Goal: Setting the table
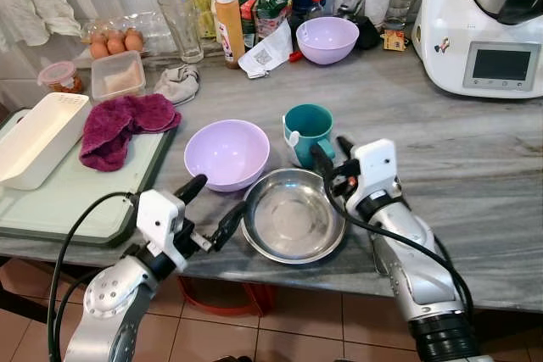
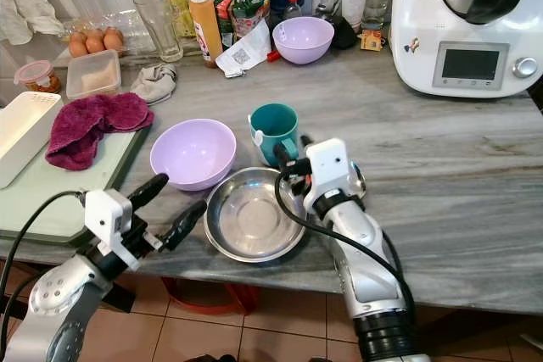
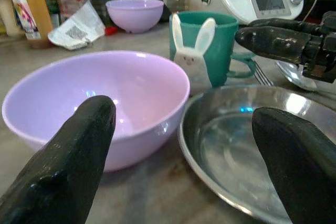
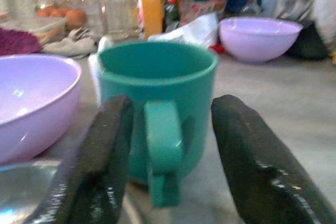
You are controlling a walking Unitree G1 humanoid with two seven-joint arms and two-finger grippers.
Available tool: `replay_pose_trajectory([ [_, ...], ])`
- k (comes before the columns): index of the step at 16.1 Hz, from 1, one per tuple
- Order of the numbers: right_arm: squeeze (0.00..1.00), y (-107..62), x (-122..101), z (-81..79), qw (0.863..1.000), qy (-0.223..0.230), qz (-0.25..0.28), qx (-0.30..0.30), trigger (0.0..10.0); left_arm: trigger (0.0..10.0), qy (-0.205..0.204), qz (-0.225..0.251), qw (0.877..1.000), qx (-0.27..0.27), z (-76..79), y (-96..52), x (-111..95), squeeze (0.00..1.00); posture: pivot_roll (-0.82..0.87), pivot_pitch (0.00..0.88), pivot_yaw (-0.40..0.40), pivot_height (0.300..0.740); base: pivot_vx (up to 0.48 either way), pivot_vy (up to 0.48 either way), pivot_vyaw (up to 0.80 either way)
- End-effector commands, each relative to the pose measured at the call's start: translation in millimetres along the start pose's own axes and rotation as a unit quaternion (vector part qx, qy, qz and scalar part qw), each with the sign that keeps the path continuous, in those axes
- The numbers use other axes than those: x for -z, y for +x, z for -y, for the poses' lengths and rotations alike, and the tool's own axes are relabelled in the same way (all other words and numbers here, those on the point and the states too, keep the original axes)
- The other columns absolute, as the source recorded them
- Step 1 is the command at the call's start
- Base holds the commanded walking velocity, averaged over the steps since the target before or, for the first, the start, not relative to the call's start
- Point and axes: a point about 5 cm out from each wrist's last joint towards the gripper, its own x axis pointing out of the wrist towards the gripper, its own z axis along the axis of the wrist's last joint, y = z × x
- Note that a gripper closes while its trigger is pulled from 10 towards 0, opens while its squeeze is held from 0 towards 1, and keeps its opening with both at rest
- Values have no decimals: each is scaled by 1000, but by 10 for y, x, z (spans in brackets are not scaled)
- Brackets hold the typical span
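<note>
While our right gripper [image 4: 165, 156] holds its fingers apart astride the teal mug's [image 1: 307, 129] handle on the tabletop [image 1: 475, 167], we judge it light, rigid plastic; our left gripper [image 1: 209, 206] gapes near the steel bowl [image 1: 293, 216].

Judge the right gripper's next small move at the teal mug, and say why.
Probably ease the right gripper forward and close. Its open fingers already straddle the handle of the teal mug, which stands upright to the right of the near purple bowl and behind the steel bowl. The left gripper waits open by the steel bowl's rim.
</note>
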Motion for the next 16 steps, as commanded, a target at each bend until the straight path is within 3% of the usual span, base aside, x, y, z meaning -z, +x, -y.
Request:
replay_pose_trajectory([
  [1,1000,-3,-146,22,999,-10,31,12,10000,10000,10,8,1000,-7,-28,19,-38,0,-117,108,92,740,0,0,0],
  [5,1000,-24,-394,66,995,-29,81,49,10000,10000,11,28,999,-31,-122,89,-96,0,-116,94,90,740,0,0,0],
  [10,969,-35,-497,-12,993,-36,95,67,10000,10000,1,57,993,-103,-220,193,-175,0,-121,85,90,740,0,0,0],
  [11,620,-35,-499,-49,993,-47,95,60,10000,10000,5,62,990,-124,-234,202,-178,0,-121,85,90,740,0,0,800],
  [12,486,-31,-501,-70,992,-57,96,56,10000,10000,7,62,988,-143,-251,215,-180,0,-118,83,89,740,0,0,800],
  [14,463,-21,-505,-85,992,-57,97,54,10000,10000,7,67,985,-161,-276,230,-193,0,-115,81,88,740,0,0,800],
  [15,137,-14,-514,-99,992,-60,99,51,10000,10000,19,69,981,-181,-308,247,-218,0,-112,79,87,740,0,0,800],
  [16,4,-7,-519,-107,992,-63,100,46,10000,10000,29,71,977,-199,-344,258,-234,0,-110,74,85,740,0,0,800],
])
